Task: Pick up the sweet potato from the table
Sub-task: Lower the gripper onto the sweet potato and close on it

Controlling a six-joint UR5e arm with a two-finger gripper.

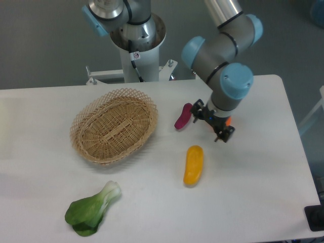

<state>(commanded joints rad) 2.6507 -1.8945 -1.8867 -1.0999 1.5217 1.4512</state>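
From my seat, going left to right: a green leafy bok choy (91,211) lies at the near left of the white matte desk (45,167), and an oval woven wicker basket (113,125) sits further back, left of centre. Neither matters to the pick.

The slim purple-magenta sweet potato (183,116) lies on the desk just right of the basket, apart from its rim. Its long axis runs on a diagonal, the lower end pointing toward the basket and the near side, the upper end pointing away and to the right. A yellow-orange oblong vegetable (193,164) lies nearer to me, well apart from it.

The black two-finger hand (213,123) hangs just to the right of the tuber's upper end, so I judge the remaining travel is a short shift to the left. It carries nothing; its fingers look spread, but they are dark and small.

What I cannot see well: the hand and wrist cover nearly all of the round orange fruit (228,120), leaving only a sliver. I cannot tell the hand's height above the desk, nor whether its fingers line up across the tuber's narrow width.
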